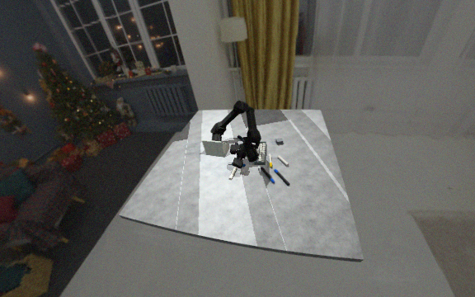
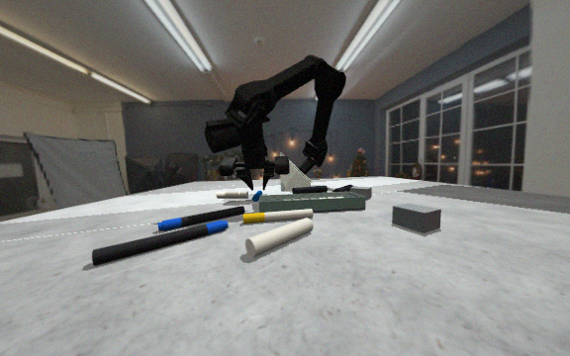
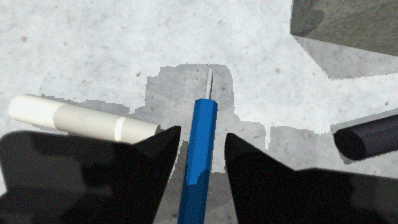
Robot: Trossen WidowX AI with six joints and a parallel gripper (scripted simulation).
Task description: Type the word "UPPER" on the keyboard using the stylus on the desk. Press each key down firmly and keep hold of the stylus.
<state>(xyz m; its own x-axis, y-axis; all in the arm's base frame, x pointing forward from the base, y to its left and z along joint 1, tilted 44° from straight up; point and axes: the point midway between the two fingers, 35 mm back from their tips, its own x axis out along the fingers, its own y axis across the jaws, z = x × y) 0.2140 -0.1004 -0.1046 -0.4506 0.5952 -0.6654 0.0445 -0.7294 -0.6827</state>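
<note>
The blue stylus (image 3: 201, 150) (image 2: 257, 196) lies with its thin metal tip toward the top of the wrist view. My gripper (image 3: 203, 136) (image 2: 258, 189) is open, pointing down with one finger on each side of the stylus. Gaps show between the stylus and both fingers in the wrist view. Whether the fingertips are level with it or just above is hard to tell. The stylus's rear end is cut off by the wrist view's lower edge. The keyboard (image 2: 310, 203) (image 1: 263, 147) lies beside the gripper, partly hidden by the arm in the top view.
A white pen (image 3: 90, 120) (image 2: 232, 195) lies left of the stylus in the wrist view, a black pen (image 3: 375, 137) right. A pale wedge-shaped stand (image 1: 216, 148) (image 3: 350, 25) rises nearby. Several markers and a grey block (image 2: 416, 218) (image 1: 279, 141) lie on the keyboard's other side.
</note>
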